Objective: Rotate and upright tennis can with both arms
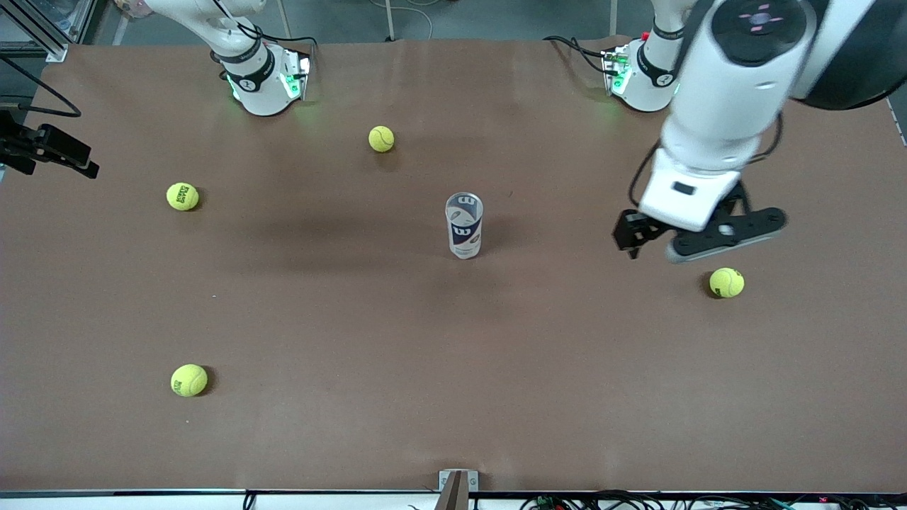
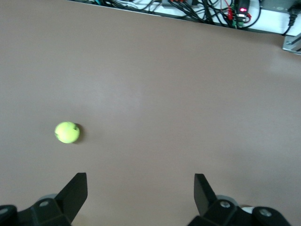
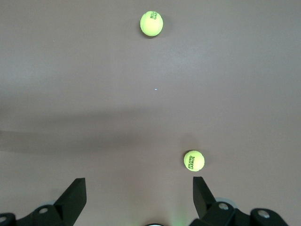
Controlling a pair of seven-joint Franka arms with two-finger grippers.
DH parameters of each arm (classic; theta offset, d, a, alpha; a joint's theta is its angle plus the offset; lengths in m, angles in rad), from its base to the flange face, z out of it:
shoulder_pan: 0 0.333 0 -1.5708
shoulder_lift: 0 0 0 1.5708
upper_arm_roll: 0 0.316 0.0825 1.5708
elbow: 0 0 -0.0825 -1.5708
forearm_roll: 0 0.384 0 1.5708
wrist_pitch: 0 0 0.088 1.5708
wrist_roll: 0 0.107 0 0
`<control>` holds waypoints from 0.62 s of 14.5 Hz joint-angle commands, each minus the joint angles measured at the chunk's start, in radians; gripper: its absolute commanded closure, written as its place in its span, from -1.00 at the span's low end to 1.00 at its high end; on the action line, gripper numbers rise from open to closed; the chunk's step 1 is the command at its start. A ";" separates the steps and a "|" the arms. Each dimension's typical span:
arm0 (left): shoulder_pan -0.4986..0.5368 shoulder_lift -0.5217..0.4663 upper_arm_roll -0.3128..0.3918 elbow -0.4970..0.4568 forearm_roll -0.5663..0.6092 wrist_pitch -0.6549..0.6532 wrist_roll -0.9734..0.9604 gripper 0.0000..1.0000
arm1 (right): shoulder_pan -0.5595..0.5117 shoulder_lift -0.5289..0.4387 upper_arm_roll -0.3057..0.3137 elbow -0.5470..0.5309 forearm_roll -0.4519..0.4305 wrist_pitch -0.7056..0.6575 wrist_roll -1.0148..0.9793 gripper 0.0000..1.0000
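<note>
Tennis can (image 1: 464, 225) at frame centre of the front view: I see it upright on the brown surface (image 1: 453, 354), long axis vertical, silvery rim up, touched by nothing. Left gripper (image 1: 633, 241), centre right of the frame, hangs above the surface with fingers (image 2: 75, 190) spread wide and empty, a tennis ball (image 1: 726, 282) well below and off to one side. Right gripper (image 3: 136, 197): fingers wide, empty, seen at the front view's left edge. Open room surrounds the can; other balls lie well apart.

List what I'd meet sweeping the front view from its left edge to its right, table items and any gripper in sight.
Right gripper → two tennis balls near one x, and, order unclear → tennis ball → upright tennis can → left gripper → tennis ball.
</note>
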 commanded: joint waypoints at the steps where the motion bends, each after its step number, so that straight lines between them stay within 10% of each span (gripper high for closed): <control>1: 0.110 -0.083 -0.010 -0.064 -0.048 -0.006 0.164 -1.00 | 0.008 -0.023 -0.004 -0.015 0.013 -0.003 0.012 -1.00; 9: 0.331 -0.177 -0.010 -0.098 -0.171 -0.072 0.579 -1.00 | 0.008 -0.023 -0.004 -0.015 0.013 0.025 0.006 -1.00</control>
